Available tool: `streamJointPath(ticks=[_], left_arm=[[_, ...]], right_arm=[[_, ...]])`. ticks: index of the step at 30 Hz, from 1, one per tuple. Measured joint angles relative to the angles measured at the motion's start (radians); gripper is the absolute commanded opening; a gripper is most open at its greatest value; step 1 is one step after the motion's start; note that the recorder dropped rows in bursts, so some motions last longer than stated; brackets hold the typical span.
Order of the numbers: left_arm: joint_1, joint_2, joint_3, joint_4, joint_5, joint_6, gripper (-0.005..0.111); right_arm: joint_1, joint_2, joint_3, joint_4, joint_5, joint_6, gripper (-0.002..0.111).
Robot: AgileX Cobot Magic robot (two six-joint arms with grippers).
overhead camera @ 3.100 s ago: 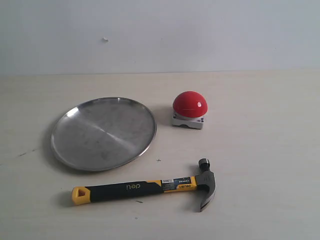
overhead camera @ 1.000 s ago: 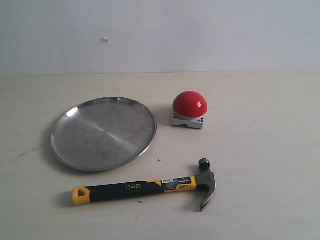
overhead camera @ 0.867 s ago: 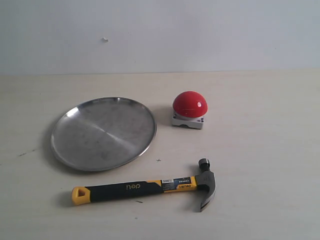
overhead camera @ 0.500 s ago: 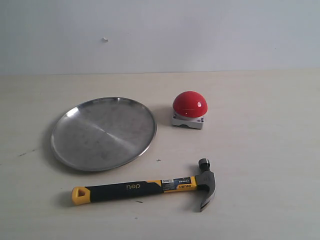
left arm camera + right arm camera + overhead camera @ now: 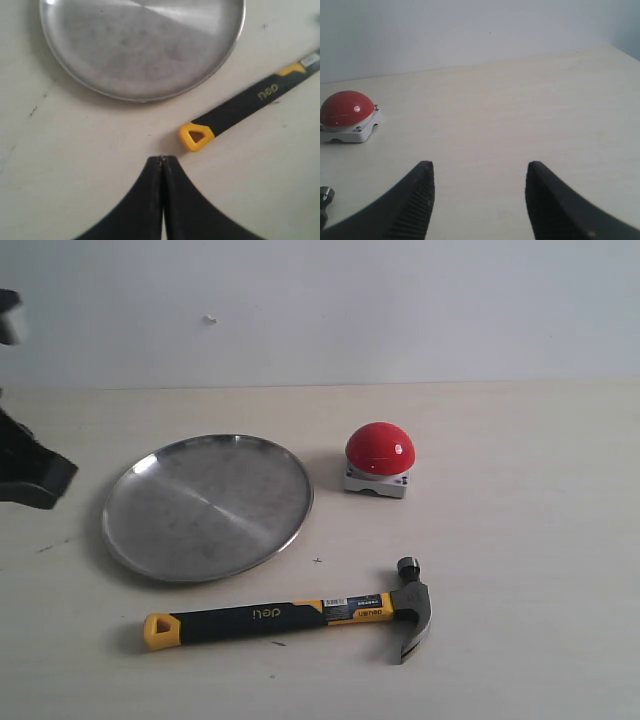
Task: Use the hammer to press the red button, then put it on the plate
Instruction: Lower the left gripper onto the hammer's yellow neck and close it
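One hammer untouched; left hand closed, right hand half open.

Pale beige table, matte, with faint grain, filling the lower two thirds of the exterior view. Behind it, plain white wall, meeting the tabletop along a straight horizontal line. High on the wall, left of centre, a small white mark. On the tabletop, a short dark scratch near the left edge, a tiny dark speck around mid-view, and a thin dark fleck lower down.
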Motion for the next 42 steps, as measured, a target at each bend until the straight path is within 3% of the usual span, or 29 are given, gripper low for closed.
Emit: streamJointPath(ticks=[8, 12, 14, 17, 19, 21, 31, 42], left_arm=[[-0.302, 0.231, -0.113, 0.188, 0.036, 0.057, 0.000], [-0.407, 0.344, -0.192, 0.206, 0.045, 0.141, 0.002], [-0.448, 0.401, -0.249, 0.209, 0.047, 0.174, 0.011], [-0.491, 0.479, -0.343, 0.211, 0.047, 0.194, 0.035], [-0.512, 0.535, -0.402, 0.211, 0.047, 0.201, 0.057], [-0.526, 0.587, -0.460, 0.202, 0.053, 0.204, 0.067], [-0.532, 0.850, -0.714, 0.113, 0.197, 0.278, 0.065], [-0.532, 0.928, -0.747, 0.044, 0.168, 0.407, 0.065]], right_arm=[[0.000, 0.000, 0.000, 0.000, 0.000, 0.000, 0.054], [0.000, 0.000, 0.000, 0.000, 0.000, 0.000, 0.054], [0.000, 0.000, 0.000, 0.000, 0.000, 0.000, 0.054], [0.000, 0.000, 0.000, 0.000, 0.000, 0.000, 0.054], [0.000, 0.000, 0.000, 0.000, 0.000, 0.000, 0.054], [0.000, 0.000, 0.000, 0.000, 0.000, 0.000, 0.054], [0.000, 0.000, 0.000, 0.000, 0.000, 0.000, 0.054], [0.000, 0.000, 0.000, 0.000, 0.000, 0.000, 0.054]])
